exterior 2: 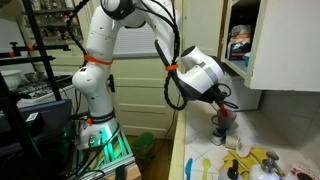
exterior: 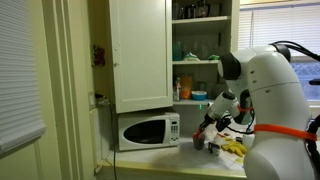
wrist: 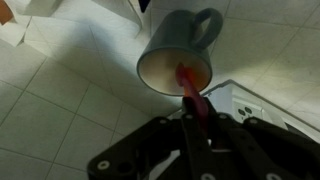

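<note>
counter (wrist: 60, 110) (white tiles) | mug (wrist: 178, 55) upright | microwave (exterior: 148, 131) at wall | yellow things (exterior 2: 258, 158) nearby

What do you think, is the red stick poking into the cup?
Yes, in the wrist view the red stick dips its tip inside the grey cup.

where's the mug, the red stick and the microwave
mug (wrist: 175, 42), wrist view, grey outer wall
red stick (wrist: 190, 92), wrist view, middle of its shaft
microwave (exterior: 142, 131), in an exterior view, door window
</note>
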`<state>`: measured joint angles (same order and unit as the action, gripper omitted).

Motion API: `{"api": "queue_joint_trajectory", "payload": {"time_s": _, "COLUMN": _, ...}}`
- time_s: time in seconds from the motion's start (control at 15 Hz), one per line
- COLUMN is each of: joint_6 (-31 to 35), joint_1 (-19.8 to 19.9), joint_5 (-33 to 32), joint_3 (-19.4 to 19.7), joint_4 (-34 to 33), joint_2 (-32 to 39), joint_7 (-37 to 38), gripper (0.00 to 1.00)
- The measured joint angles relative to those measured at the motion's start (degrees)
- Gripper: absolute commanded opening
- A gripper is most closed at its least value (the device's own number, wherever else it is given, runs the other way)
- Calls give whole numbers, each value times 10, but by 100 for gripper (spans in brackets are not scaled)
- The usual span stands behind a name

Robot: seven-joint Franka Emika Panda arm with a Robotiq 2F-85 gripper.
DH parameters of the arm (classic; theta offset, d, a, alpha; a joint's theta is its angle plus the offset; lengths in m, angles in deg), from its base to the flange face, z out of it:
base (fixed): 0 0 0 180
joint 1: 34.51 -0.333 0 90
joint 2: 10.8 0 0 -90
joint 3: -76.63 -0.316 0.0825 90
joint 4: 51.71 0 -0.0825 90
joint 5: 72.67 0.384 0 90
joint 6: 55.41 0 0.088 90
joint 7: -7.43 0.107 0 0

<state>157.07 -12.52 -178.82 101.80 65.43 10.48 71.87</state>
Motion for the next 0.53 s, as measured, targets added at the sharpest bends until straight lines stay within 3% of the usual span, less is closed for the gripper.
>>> {"api": "queue_joint_trajectory", "payload": {"time_s": 0.53, "joint_6": -45, "joint_1": -14, "joint_5": 3, "joint_3": 0, "joint_4": 57, "joint_2": -74, "joint_7": 34, "gripper": 3}}
